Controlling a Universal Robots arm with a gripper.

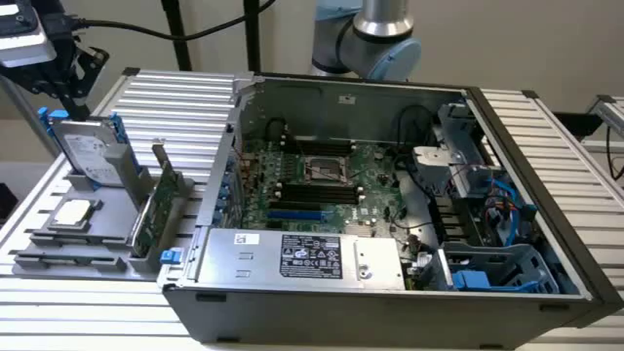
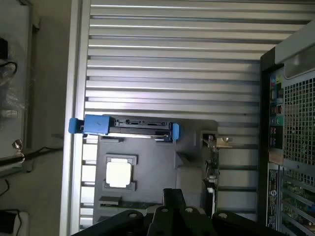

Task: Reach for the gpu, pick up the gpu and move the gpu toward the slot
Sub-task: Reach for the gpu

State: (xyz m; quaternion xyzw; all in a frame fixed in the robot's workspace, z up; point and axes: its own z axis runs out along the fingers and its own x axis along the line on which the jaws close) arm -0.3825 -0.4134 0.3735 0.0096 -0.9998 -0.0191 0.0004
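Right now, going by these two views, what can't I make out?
- gpu: the wrist view sees it edge-on, so its face is hidden; in the exterior view the gray holder hides its lower edge.
- Slot: exterior view, too small to single out on the motherboard.
- gripper: wrist view, cut off by the picture's edge.
- Power supply label: text too small.

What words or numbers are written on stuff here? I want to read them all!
No text here can be read.
Power supply label: print too small.
Small white sticker beside it: blurred.
Hard drive label: blurred.
Case sticker: blurred.
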